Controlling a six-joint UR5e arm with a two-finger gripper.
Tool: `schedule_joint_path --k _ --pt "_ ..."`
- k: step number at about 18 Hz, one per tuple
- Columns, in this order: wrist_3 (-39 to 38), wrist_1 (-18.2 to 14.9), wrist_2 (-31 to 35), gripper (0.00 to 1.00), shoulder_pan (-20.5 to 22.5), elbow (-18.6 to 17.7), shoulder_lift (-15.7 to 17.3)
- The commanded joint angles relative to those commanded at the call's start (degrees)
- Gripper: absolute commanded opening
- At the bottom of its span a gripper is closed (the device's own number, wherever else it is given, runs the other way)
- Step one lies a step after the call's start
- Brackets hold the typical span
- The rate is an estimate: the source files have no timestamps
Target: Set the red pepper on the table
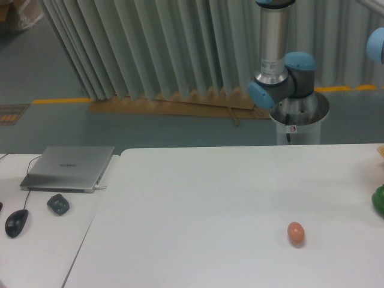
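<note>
Gripper is sitting out of frame, so its state cannot be told, and no red pepper is showing anywhere in view. Orange-brown egg-shaped object [296, 233] is lying on the large plain white table [210, 204], with a glossy green rounded vegetable [378, 200] peeking in at the right edge. Silver-and-blue robot arm [277, 72] is standing behind the table; a closed grey laptop [68, 168] and a black mouse [16, 222] are sitting on the narrower white desk [36, 252] at left.

White table [198, 198] lies flat, corners rounded
</note>
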Motion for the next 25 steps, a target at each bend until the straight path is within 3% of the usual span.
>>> schedule_joint_path --k 2,7,25 --pt "-8.78 -1.87 -0.71 1.0 2.11 0.52 -0.35" --pt "-18.19 -1.61 -0.8 1.0 2.11 2.19 -2.72" --pt "-20.23 -1.35 -1.15 1.0 1.68 4.3 -5.36"
